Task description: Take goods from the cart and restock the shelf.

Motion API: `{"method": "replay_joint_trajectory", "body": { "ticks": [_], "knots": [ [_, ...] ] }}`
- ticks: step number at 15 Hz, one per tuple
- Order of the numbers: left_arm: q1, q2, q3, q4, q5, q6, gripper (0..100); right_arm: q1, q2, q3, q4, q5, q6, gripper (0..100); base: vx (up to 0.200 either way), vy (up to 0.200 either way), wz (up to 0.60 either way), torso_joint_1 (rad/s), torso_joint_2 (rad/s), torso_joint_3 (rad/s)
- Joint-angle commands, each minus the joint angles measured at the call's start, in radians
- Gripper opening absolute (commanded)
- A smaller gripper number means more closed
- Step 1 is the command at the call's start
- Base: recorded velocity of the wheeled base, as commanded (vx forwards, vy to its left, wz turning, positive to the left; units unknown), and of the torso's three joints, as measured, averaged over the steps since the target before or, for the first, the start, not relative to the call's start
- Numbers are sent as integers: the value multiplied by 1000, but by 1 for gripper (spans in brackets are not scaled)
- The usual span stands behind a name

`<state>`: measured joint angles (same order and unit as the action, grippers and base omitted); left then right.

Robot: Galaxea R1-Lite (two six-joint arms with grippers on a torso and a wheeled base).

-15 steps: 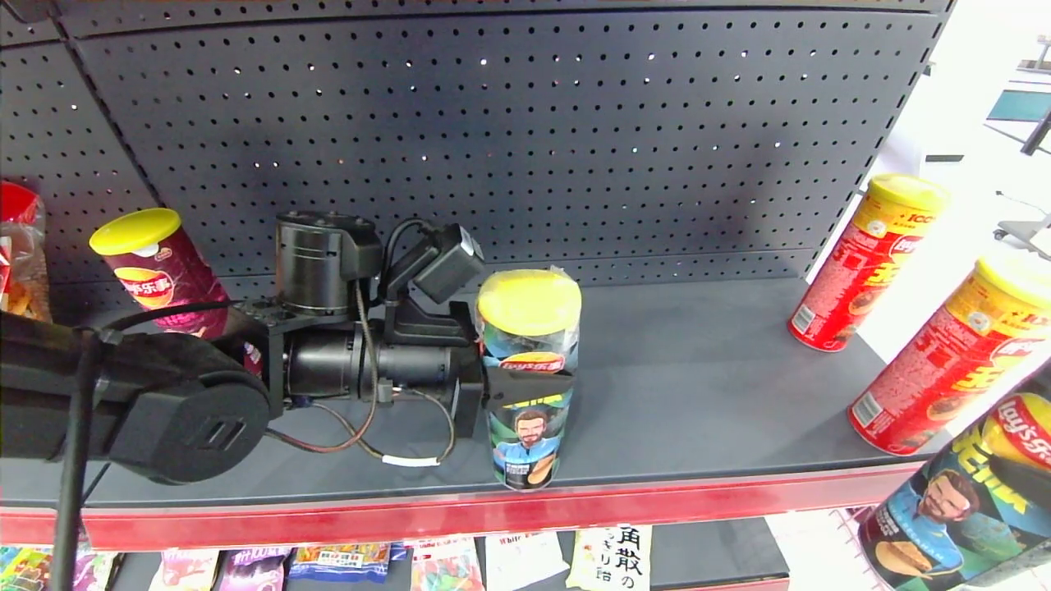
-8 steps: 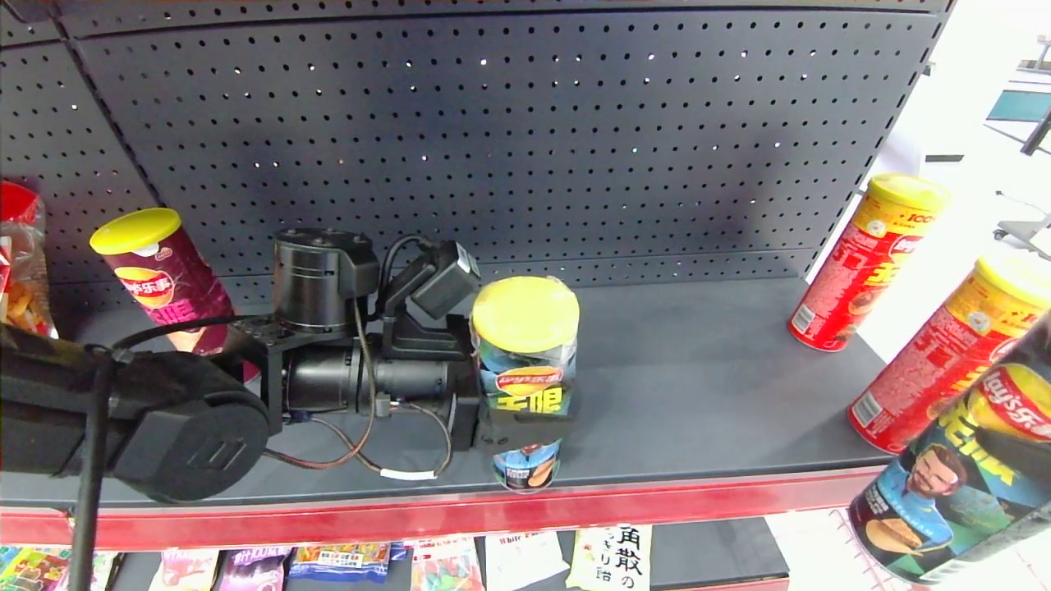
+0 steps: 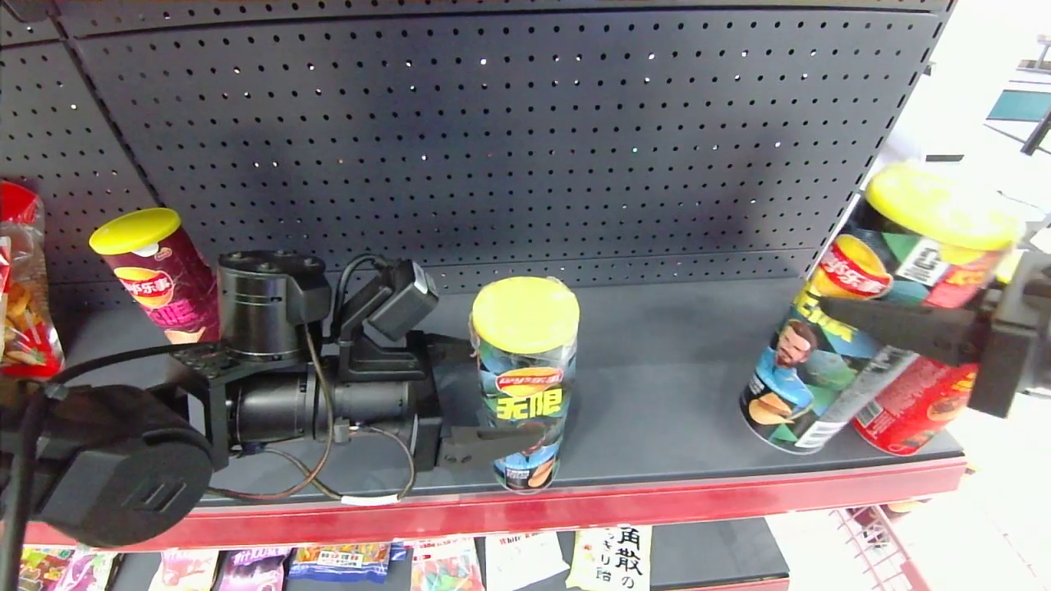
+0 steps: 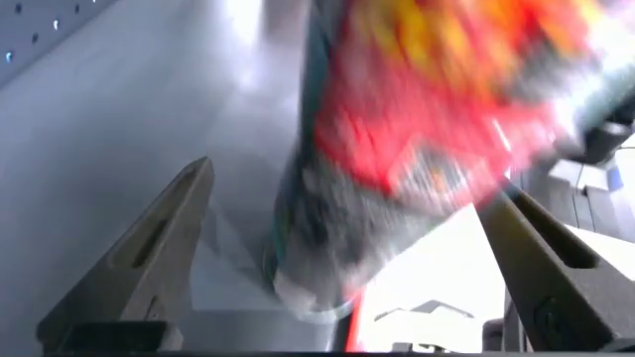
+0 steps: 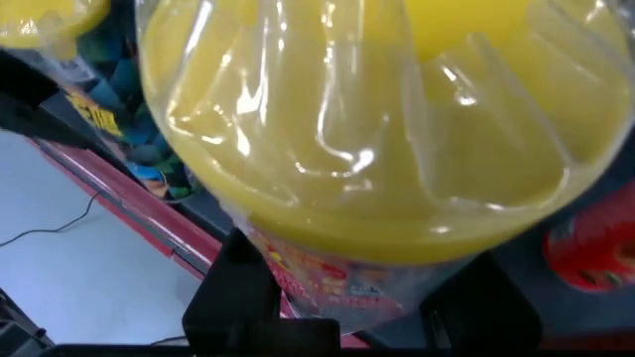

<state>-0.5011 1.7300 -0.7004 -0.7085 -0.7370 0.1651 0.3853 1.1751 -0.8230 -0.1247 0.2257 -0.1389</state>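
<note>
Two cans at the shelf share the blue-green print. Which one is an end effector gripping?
The tilted blue-green can on the right, clamped by the right end effector; the upright middle can stands free.

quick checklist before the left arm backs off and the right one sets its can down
1. left gripper open, fingers apart on either side of the middle can: ok
2. middle can upright on the shelf: ok
3. right gripper shut on the held can: ok
4. held can upright: not ok, tilted
5. held can's base resting on the shelf: cannot tell
6. bare shelf between the two cans: ok
</note>
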Motion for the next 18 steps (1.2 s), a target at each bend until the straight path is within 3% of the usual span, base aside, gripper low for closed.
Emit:
{"method": "replay_joint_trajectory", "body": {
  "ticks": [1, 5, 9, 14, 18],
  "knots": [
    [24, -46, 50, -2, 2, 2, 100, 55, 209, -114, -32, 1, -1, 0, 0, 0, 0, 0, 0, 0],
    [75, -93, 142, -2, 50, 4, 100, 72, 423, -242, -161, 1, 1, 0, 0, 0, 0, 0, 0, 0],
    [144, -156, 219, 1, 168, 11, 100, 118, 566, -375, -161, 4, 1, 0, 0, 0, 0, 0, 0, 0],
    [271, -222, 253, 4, 165, 8, 100, 138, 681, -476, -161, 60, -1, 0, 0, 0, 0, 0, 0, 0],
    [276, -244, 257, 9, 176, 2, 100, 164, 719, -513, -161, 60, 1, 0, 0, 0, 0, 0, 0, 0]
  ]
}}
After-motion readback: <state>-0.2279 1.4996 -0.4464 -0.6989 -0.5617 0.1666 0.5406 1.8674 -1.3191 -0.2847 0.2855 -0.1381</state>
